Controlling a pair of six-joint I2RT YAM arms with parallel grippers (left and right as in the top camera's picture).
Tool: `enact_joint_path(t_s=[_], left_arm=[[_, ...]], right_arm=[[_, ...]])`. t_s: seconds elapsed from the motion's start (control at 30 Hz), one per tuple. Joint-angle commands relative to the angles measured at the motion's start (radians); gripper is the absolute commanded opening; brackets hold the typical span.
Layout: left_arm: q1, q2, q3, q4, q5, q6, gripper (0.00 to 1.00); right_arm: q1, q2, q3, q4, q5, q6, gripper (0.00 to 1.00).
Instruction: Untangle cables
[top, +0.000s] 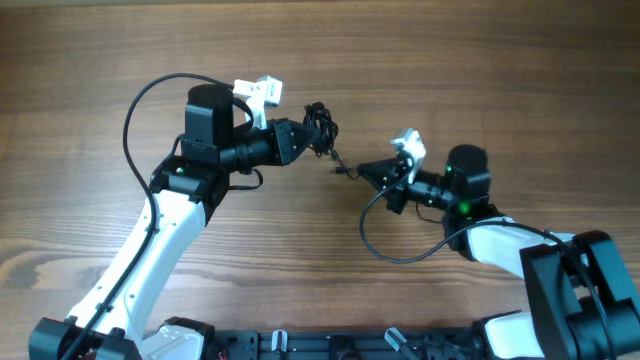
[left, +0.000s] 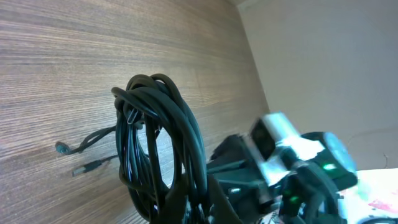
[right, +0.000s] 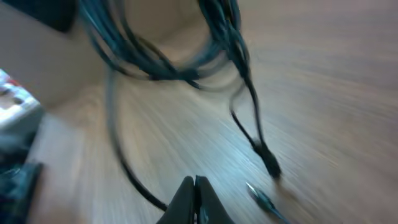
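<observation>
The cables (top: 320, 128) form a black knotted coil held off the wooden table (top: 450, 60) by my left gripper (top: 303, 140), which is shut on the coil's lower part. In the left wrist view the coil (left: 155, 137) stands up from the fingers (left: 214, 202), and two plug ends (left: 84, 168) hang above the wood. My right gripper (top: 362, 172) is just right of the loose plug ends (top: 340, 169), pointing at them. In the blurred right wrist view its fingers (right: 195, 186) are pressed together. A strand (right: 121, 155) runs down to their left side, and two plug ends (right: 267, 158) hang to their right.
The right arm's own thick black wire (top: 375, 235) loops over the table in front of it. The right arm and its white camera mount (left: 292, 162) sit close behind the coil in the left wrist view.
</observation>
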Motion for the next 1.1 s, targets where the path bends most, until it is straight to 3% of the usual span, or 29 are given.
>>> enact_joint_path(t_s=[0.0, 0.03, 0.07, 0.1, 0.17, 0.23, 0.27, 0.33, 0.4, 0.53, 0.63, 0.67, 0.7, 0.73, 0.8, 0.9, 0.97, 1.07], left_arm=[[0.004, -0.003, 0.012, 0.007, 0.001, -0.005, 0.04], [0.004, -0.003, 0.012, 0.006, -0.011, -0.005, 0.04], [0.005, -0.003, 0.012, 0.004, -0.018, 0.002, 0.04], [0.005, -0.003, 0.012, -0.003, -0.026, 0.002, 0.05], [0.005, -0.003, 0.012, -0.05, -0.064, 0.002, 0.05], [0.004, -0.003, 0.012, -0.049, -0.064, 0.002, 0.04], [0.004, -0.003, 0.012, -0.048, -0.064, 0.002, 0.04], [0.004, -0.003, 0.012, -0.048, -0.063, -0.019, 0.04], [0.004, -0.003, 0.012, -0.046, -0.063, -0.033, 0.04], [0.004, -0.003, 0.012, -0.046, -0.063, -0.049, 0.05], [0.004, -0.003, 0.012, -0.046, -0.063, -0.051, 0.04], [0.004, -0.003, 0.012, -0.046, -0.063, -0.051, 0.04], [0.004, -0.003, 0.012, -0.046, -0.063, -0.051, 0.04], [0.004, -0.003, 0.012, -0.046, -0.063, -0.051, 0.04], [0.004, -0.003, 0.012, -0.046, -0.063, -0.051, 0.04], [0.004, -0.003, 0.012, -0.046, -0.063, -0.05, 0.04], [0.004, -0.003, 0.012, -0.046, -0.063, -0.043, 0.04], [0.004, -0.003, 0.012, -0.055, -0.063, 0.029, 0.04]], right_arm=[[-0.04, -0.006, 0.006, 0.055, -0.2, 0.141, 0.63], [-0.05, -0.006, 0.006, 0.014, -0.194, 0.08, 0.97], [-0.069, -0.006, 0.006, -0.009, -0.192, 0.038, 1.0], [-0.1, -0.006, 0.006, -0.008, -0.192, 0.043, 1.0], [-0.211, -0.006, 0.006, -0.022, -0.158, -0.017, 0.88], [-0.232, -0.006, 0.006, -0.121, -0.15, -0.3, 0.71], [-0.219, -0.005, 0.006, -0.227, -0.139, -0.485, 0.72], [-0.166, -0.005, 0.006, -0.327, -0.13, -0.564, 0.83], [-0.117, -0.005, 0.006, -0.331, -0.104, -0.578, 0.85], [0.026, 0.007, 0.006, -0.322, 0.168, -0.632, 0.84], [0.08, 0.021, 0.006, -0.294, 0.319, -0.664, 0.7], [0.079, 0.023, 0.006, -0.265, 0.337, -0.662, 0.61], [0.079, 0.023, 0.006, -0.234, 0.336, -0.654, 0.4], [0.079, 0.023, 0.006, -0.211, 0.336, -0.627, 0.26], [0.079, 0.023, 0.007, -0.178, 0.333, -0.574, 0.06], [0.079, 0.023, 0.006, -0.17, 0.3, -0.556, 0.04], [0.078, 0.001, 0.006, -0.095, 0.28, -0.371, 0.04], [0.031, -0.088, 0.007, 0.077, 0.093, -0.077, 0.04]])
